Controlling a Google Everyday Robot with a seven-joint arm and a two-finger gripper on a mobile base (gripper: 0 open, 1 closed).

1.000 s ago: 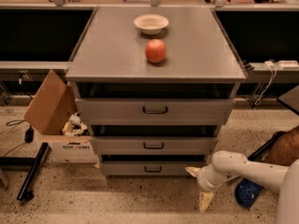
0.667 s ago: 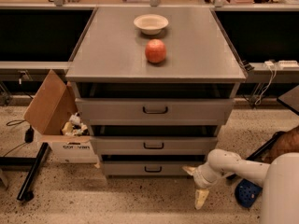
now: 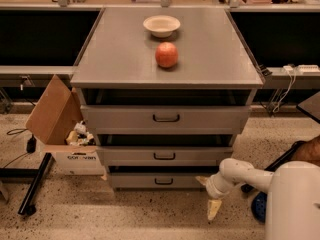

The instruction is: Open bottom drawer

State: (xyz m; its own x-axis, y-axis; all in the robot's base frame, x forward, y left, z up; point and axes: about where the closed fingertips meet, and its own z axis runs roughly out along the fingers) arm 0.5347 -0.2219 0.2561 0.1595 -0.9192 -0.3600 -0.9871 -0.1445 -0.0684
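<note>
— So where does the pincer (image 3: pixel 208 195) sit?
— Low by the floor, right of the bottom drawer (image 3: pixel 135 180), fingers spread wide and empty, probably set low to reach its black handle (image 3: pixel 163 181).
— And the drawer?
— It is the lowest of three and looks shut. Beyond, an apple (image 3: pixel 166 54) rests on the bench (image 3: pixel 115 49).
— Any change?
— The pincer has crept leftward, nearer the drawer.

The claw (image 3: pixel 208 195) sits just right of the bottom drawer (image 3: pixel 160 180); atop the cabinet (image 3: pixel 215 59), apple (image 3: pixel 166 54) before bowl (image 3: pixel 161 25).
</note>
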